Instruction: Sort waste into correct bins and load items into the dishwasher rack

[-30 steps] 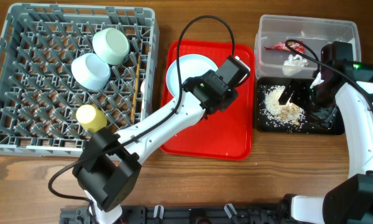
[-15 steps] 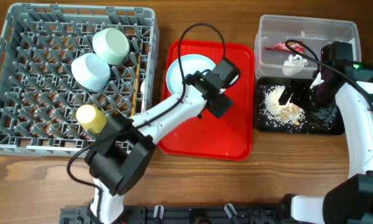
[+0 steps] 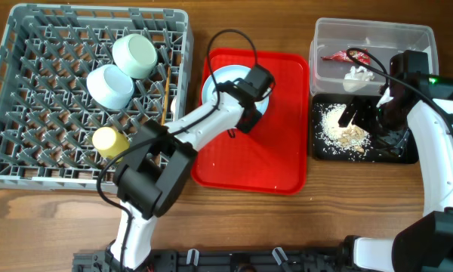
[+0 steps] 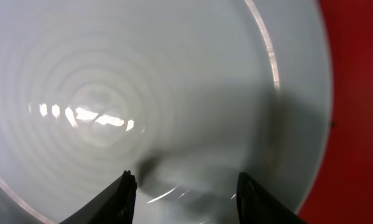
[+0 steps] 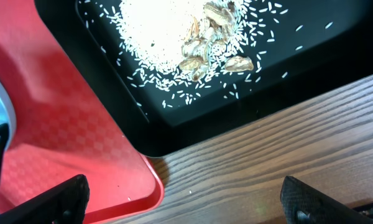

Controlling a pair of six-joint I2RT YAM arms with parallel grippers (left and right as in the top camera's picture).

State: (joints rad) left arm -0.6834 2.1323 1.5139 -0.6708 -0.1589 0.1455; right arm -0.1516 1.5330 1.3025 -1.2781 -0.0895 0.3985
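The left claw [image 4: 185, 186] hangs close over the white round plate [image 3: 217, 89] on the red plastic serving tray [image 3: 279, 151], fingers half open, gripping nothing. The right claw [image 5: 183, 193] is wide open and empty, at the near edge of the shallow black tray [image 5: 336, 68] holding the whitish rice scraps [image 5: 174, 31]. The red wrapper [image 3: 336, 57] and white tissue [image 3: 356, 74] lie in the clear tub [image 3: 370, 34]. Both bowls, pale blue [image 3: 109, 85] and pale green [image 3: 134, 55], sit in the grey rack [image 3: 30, 151].
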